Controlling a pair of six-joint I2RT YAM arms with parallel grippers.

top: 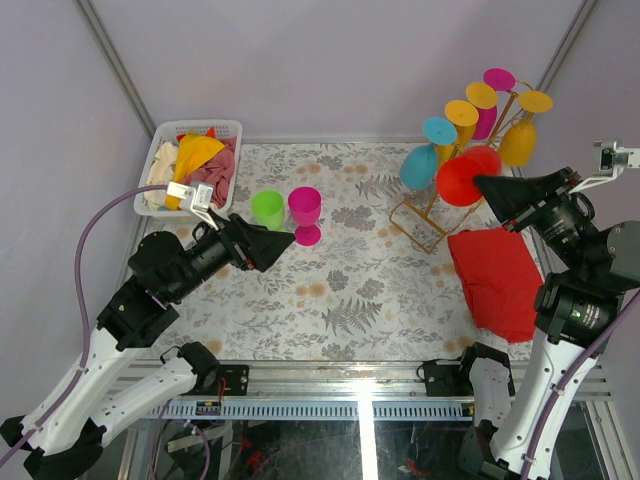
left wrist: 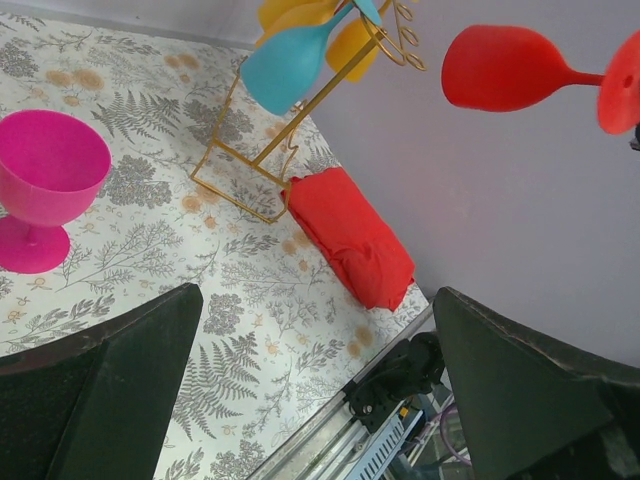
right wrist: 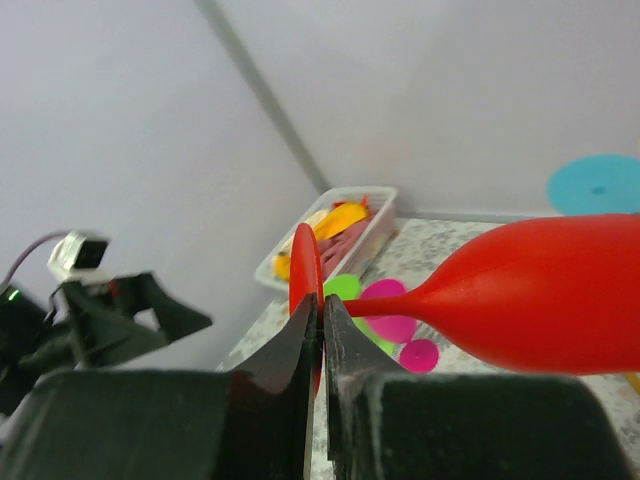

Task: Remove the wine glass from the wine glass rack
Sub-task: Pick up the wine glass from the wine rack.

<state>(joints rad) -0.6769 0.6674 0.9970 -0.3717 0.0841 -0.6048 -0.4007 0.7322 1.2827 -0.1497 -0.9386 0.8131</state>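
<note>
The wine glass [top: 462, 178] is red and lies sideways in the air, just in front of the gold wire wine glass rack [top: 424, 218]. My right gripper [top: 482, 184] is shut on the thin edge of its round foot [right wrist: 305, 270], and the bowl [right wrist: 545, 290] points away to the left. From the left wrist view the red glass [left wrist: 505, 68] hangs apart from the rack [left wrist: 262, 158]. Blue, yellow and magenta glasses still hang on the rack. My left gripper [top: 288, 239] stands open and empty over the left part of the table [left wrist: 315, 300].
A green cup [top: 267, 208] and a magenta cup [top: 305, 212] stand near my left gripper. A white slatted basket [top: 200, 125] of cloths sits at the back left. A folded red cloth [top: 497, 280] lies at the right, below the rack.
</note>
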